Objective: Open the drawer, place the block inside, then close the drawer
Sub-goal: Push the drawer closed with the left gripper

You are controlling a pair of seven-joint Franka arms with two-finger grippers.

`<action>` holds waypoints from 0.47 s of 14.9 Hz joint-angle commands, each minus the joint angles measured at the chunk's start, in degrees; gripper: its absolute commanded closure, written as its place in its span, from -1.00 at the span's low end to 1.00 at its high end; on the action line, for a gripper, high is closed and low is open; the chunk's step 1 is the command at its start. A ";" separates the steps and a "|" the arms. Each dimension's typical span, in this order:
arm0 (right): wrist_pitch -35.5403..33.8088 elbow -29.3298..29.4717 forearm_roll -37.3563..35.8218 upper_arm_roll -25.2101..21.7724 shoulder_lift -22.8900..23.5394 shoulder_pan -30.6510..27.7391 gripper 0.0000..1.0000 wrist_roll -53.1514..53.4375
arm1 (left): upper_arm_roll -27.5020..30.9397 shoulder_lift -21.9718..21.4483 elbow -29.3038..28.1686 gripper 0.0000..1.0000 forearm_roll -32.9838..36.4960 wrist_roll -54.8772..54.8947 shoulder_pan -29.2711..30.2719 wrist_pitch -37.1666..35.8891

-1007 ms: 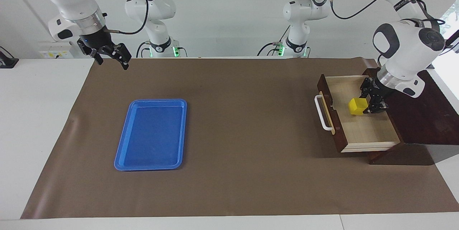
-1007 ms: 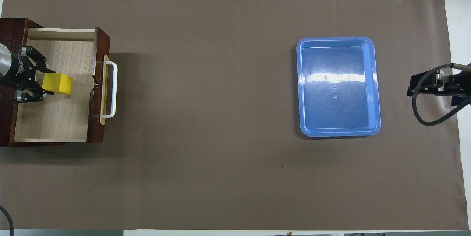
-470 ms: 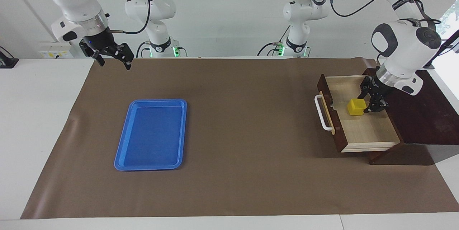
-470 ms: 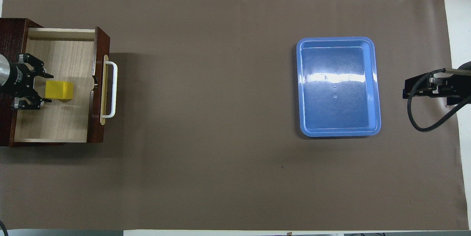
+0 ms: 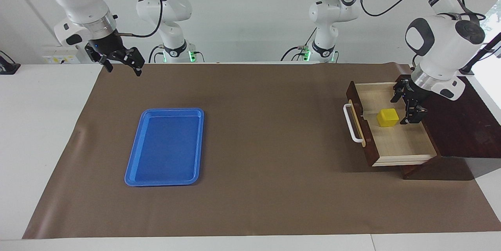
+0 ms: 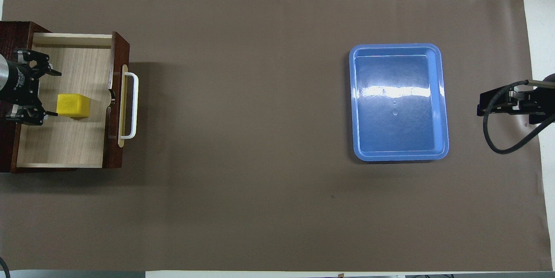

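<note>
The dark brown drawer point(image 5: 357, 114) stands pulled out of its dark wooden box point(image 5: 462, 125) at the left arm's end of the table, white handle point(image 6: 131, 105) toward the table's middle. On its pale floor point(image 6: 65, 148) rests the yellow block point(image 5: 388, 117) point(image 6: 73, 106), free of any grip. My left gripper point(image 5: 406, 106) point(image 6: 53, 93) hangs open over the drawer beside the block, on the box's side of it, fingers wide apart and clear of it. My right gripper point(image 5: 122, 69) waits open in the air over the brown mat's edge at the right arm's end.
A flat blue tray point(image 5: 164, 147) point(image 6: 399, 102) lies on the brown mat point(image 5: 266, 157) toward the right arm's end. The right arm's cable point(image 6: 498, 139) loops over the mat's edge beside it.
My left gripper opened and let go of the block, which dropped onto the drawer floor. The gripper rose a little. The right gripper stayed where it was.
</note>
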 commanded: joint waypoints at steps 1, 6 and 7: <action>1.21 -0.93 -0.95 0.36 -0.72 -0.72 -1.00 -1.59 | 0.66 -0.11 -1.14 -1.00 0.97 -5.09 -5.81 -1.18; 1.21 -1.02 -0.95 0.36 -0.72 -1.34 -1.00 -1.51 | 0.66 -0.38 -8.26 -1.00 4.57 -8.61 -8.64 3.20; 1.21 -1.11 -0.95 0.36 -0.72 -1.34 -1.00 -1.51 | 0.66 -0.29 -9.40 -1.00 5.01 -8.53 -8.20 4.43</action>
